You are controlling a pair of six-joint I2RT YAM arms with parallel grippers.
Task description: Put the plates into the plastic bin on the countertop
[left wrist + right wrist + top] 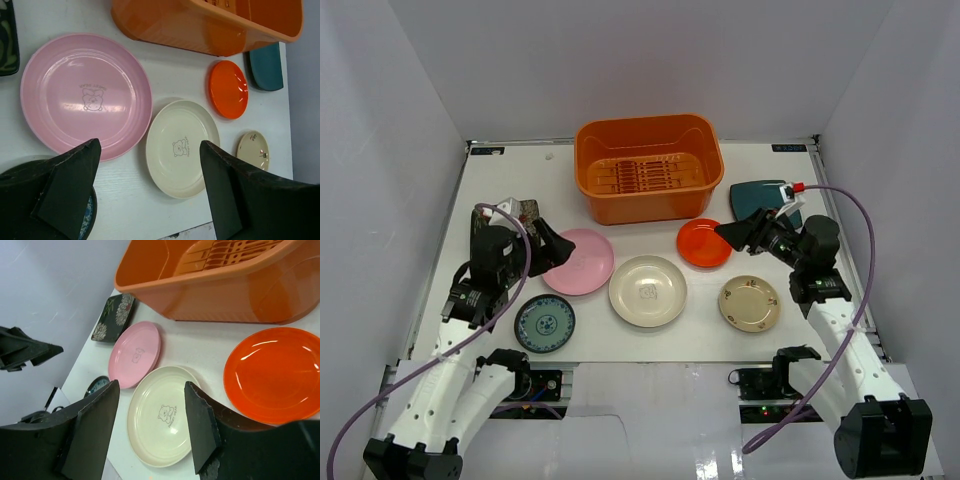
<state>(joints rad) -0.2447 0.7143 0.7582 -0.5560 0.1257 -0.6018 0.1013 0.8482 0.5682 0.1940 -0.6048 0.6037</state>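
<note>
The orange plastic bin (650,205) stands empty at the back centre of the white countertop (510,180). In front lie the pink plate (582,262), cream plate (647,290), red plate (701,245), beige floral plate (750,303) and blue-green plate (544,323). A dark teal dish (760,192) lies right of the bin; a dark floral dish (528,211) is partly behind my left arm. My left gripper (563,248) is open and empty over the pink plate's left edge (85,95). My right gripper (728,232) is open and empty by the red plate (275,372).
White walls close in the left, back and right sides. Metal rails run along the table edges. The bin's slotted floor (225,252) shows in the right wrist view. Both arm bases sit at the near edge.
</note>
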